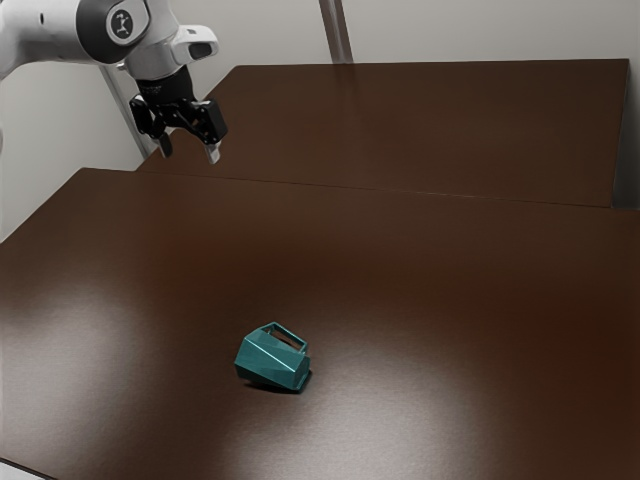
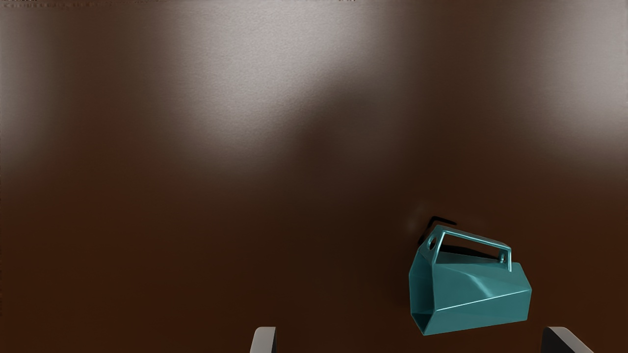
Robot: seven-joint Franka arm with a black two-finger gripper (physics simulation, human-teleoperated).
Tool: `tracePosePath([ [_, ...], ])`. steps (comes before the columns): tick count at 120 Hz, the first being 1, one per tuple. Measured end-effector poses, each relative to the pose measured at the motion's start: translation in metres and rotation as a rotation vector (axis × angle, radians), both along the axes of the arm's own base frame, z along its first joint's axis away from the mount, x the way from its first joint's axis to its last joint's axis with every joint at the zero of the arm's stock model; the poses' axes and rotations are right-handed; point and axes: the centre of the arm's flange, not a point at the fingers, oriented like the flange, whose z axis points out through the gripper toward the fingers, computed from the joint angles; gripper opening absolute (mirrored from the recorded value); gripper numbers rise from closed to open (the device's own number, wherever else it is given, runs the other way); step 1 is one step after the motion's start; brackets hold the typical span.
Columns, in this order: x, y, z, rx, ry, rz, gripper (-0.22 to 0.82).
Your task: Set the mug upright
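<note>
Wrist view: jaws wide apart, empty. Teal faceted mug (image 2: 478, 294) lies sideways on the counter (image 2: 196, 269), well apart, long axis roughly along their closing line; gripping across its body likely wants a turn.

A dark brown table (image 1: 450, 260) with soft patches of light on its glossy top stands before pale walls (image 1: 480, 30), where a grey upright strip (image 1: 336, 30) meets its far edge in the exterior view.

Your white-and-grey jointed arm (image 1: 50, 40) holds its black two-finger end effector (image 1: 189, 153) raised, pointing down, pale-tipped fingers (image 2: 263, 340) spread wide.
</note>
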Motion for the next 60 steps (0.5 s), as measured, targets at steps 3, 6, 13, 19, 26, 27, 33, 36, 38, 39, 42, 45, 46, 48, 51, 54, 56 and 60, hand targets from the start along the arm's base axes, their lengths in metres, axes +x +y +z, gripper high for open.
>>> tracePosePath([
  [3,0.000,0.000,0.000,0.000,0.000,-0.002,0.59],
  [6,0.000,-0.001,0.000,0.000,0.000,-0.003,0.59],
  [13,-0.002,-0.001,0.001,0.000,-0.001,-0.006,0.59],
  [19,-0.004,-0.002,0.002,0.001,-0.002,-0.007,0.59],
  [26,-0.010,-0.002,-0.001,-0.003,0.002,-0.008,0.59],
  [27,-0.011,-0.002,-0.002,-0.004,0.004,-0.008,0.59],
  [33,-0.018,-0.003,-0.009,-0.012,0.010,-0.008,0.59],
  [36,-0.021,-0.003,-0.013,-0.019,0.011,-0.008,0.59],
  [38,-0.022,-0.003,-0.015,-0.024,0.011,-0.008,0.59],
  [39,-0.023,-0.003,-0.016,-0.026,0.010,-0.009,0.59],
  [42,-0.023,-0.003,-0.020,-0.035,0.008,-0.010,0.59],
  [45,-0.023,-0.004,-0.024,-0.047,0.007,-0.011,0.59],
  [46,-0.023,-0.003,-0.026,-0.053,0.008,-0.012,0.59],
  [48,-0.023,-0.003,-0.030,-0.063,0.007,-0.012,0.59],
  [51,-0.022,-0.002,-0.037,-0.080,0.006,-0.012,0.59],
  [54,-0.022,0.000,-0.043,-0.096,0.005,-0.010,0.59],
  [56,-0.021,0.001,-0.048,-0.109,0.004,-0.008,0.59],
  [60,-0.021,0.005,-0.058,-0.135,0.003,-0.003,0.59],
])
